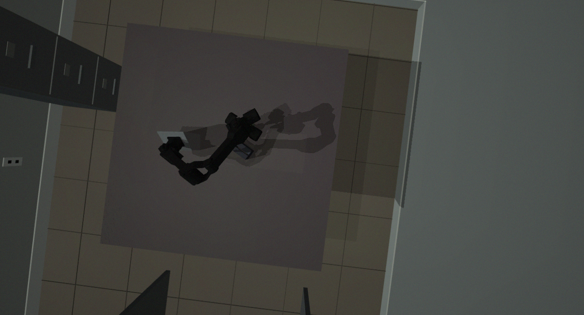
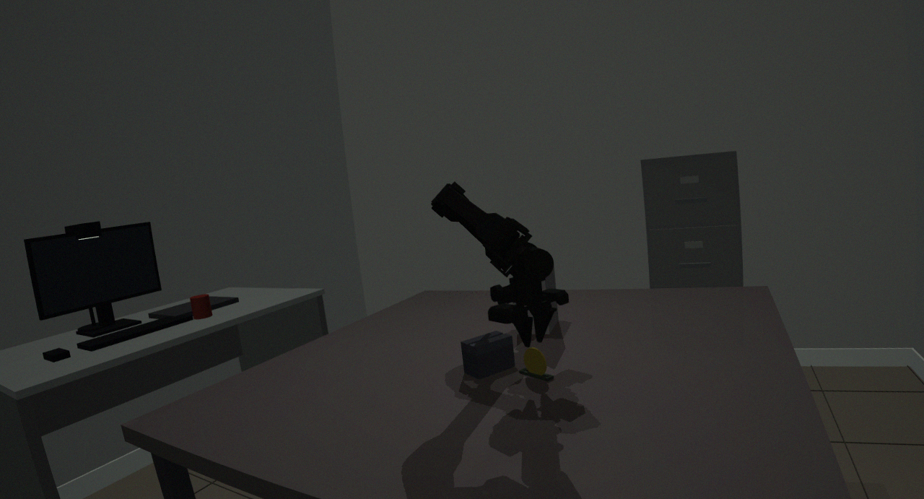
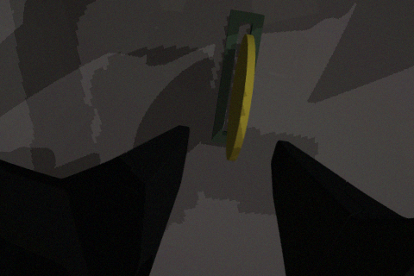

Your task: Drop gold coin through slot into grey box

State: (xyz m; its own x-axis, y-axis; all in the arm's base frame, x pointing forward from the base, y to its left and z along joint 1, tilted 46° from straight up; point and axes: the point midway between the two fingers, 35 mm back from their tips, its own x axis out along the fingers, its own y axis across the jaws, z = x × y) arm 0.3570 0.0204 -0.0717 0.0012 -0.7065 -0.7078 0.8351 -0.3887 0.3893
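Pre-grasp, i.e. poised over coin, pick not yet made. Holding nothing w/ gripper [image 1: 244, 126] [image 2: 534, 344] [image 3: 231, 145]: fingers apart, part-open. Just below and a bit ahead of fingertips, roughly in line w/ gap: gold coin [image 2: 534, 361] [image 3: 242, 99], on edge in green holder [image 2: 543, 376] [image 3: 247, 17], flat faces turned approx. toward the two fingers. Next, prob.: shift a touch toward coin, lower w/ one finger per face, close, lift straight up. Watch for knocking rim or pinching off-centre; would spoil slot alignment later. Off to one side of fingers, lower down: grey box [image 1: 246, 149] [image 2: 487, 357], for the drop after; slot too dark to check. Well beyond fingers: filing cabinet [image 2: 694, 211], w/ pale label plates, no legible text. No brands or writing readable elsewhere either, incl. on box and coin.
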